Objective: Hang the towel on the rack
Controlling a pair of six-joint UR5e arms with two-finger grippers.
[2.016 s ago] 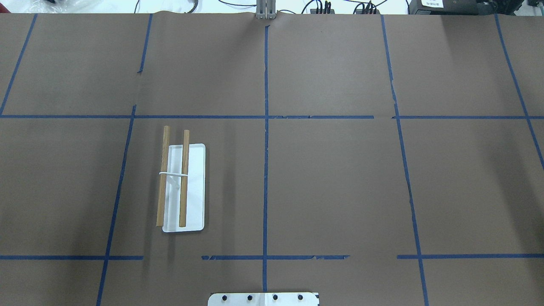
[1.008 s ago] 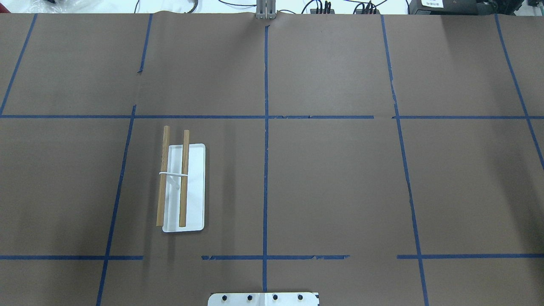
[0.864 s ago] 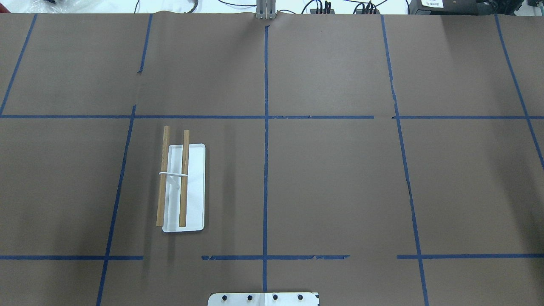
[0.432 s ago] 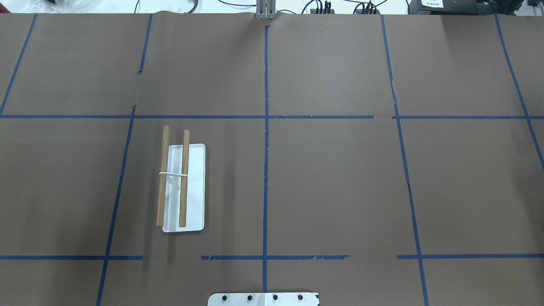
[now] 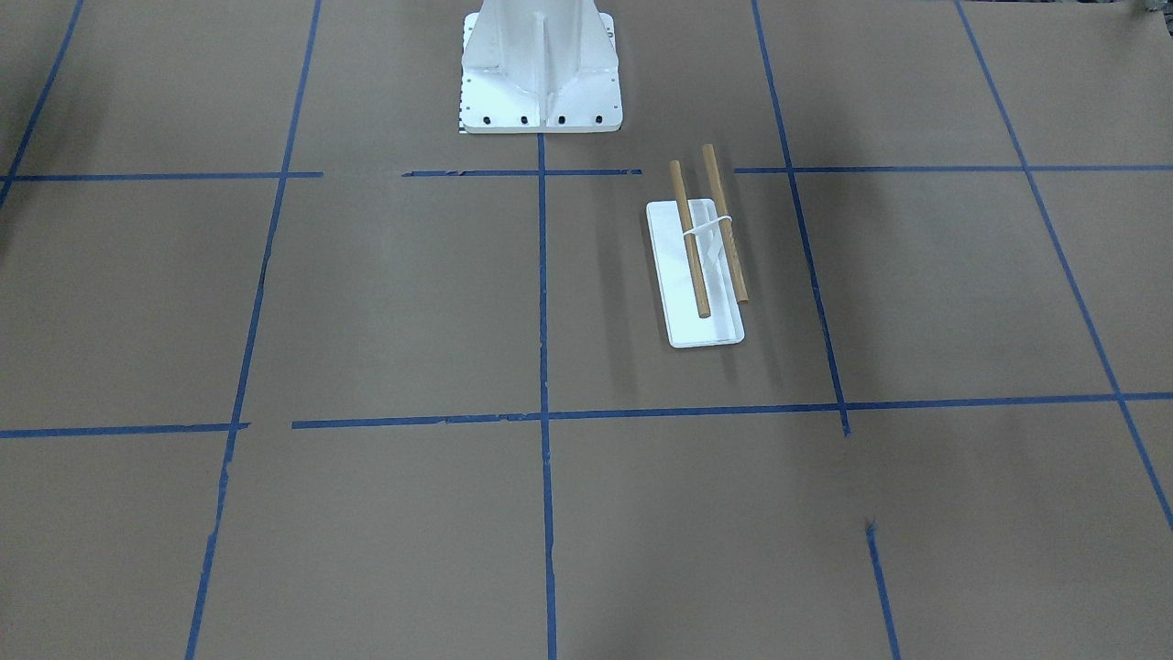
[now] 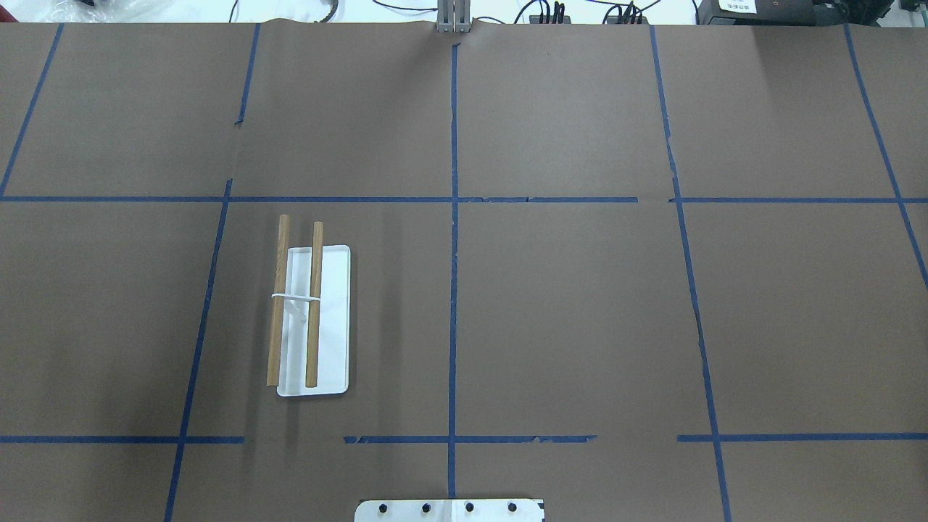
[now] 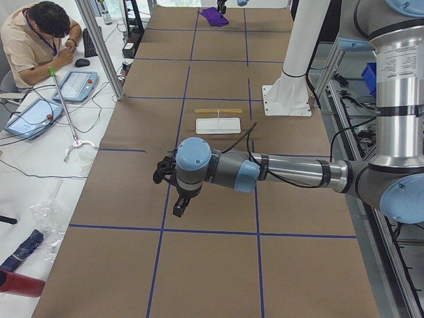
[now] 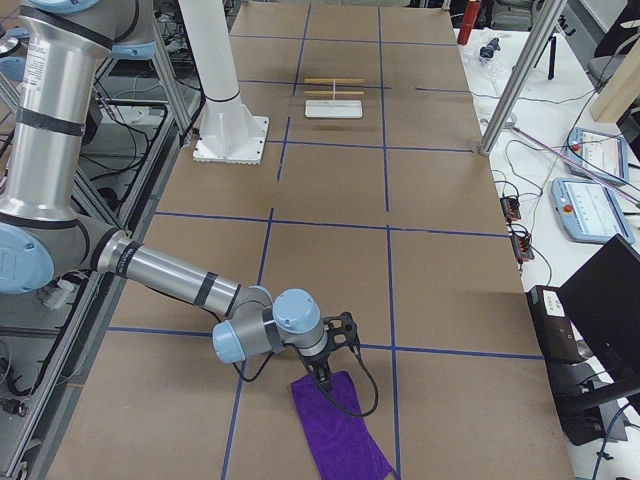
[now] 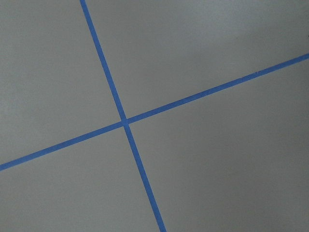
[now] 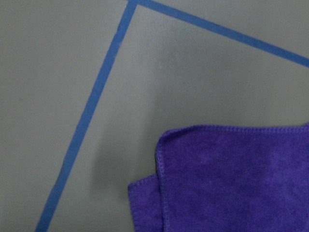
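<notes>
The rack (image 6: 312, 319) has a white flat base and two wooden rods. It stands left of the table's middle and also shows in the front view (image 5: 696, 270) and both side views (image 7: 218, 124) (image 8: 334, 104). The purple towel (image 8: 342, 438) lies flat on the table at my right end. The right wrist view shows its hemmed corner (image 10: 231, 179). My right gripper (image 8: 323, 380) hangs at the towel's near edge; I cannot tell if it is open or shut. My left gripper (image 7: 178, 211) points down over bare paper at my left end; I cannot tell its state either.
The large white bolted pedestal (image 5: 541, 73) stands at the robot's edge of the table. Blue tape lines (image 9: 124, 121) grid the brown paper. Aluminium posts (image 7: 99, 46) (image 8: 515, 80) stand at the far edge. An operator (image 7: 33, 40) sits beyond with tablets.
</notes>
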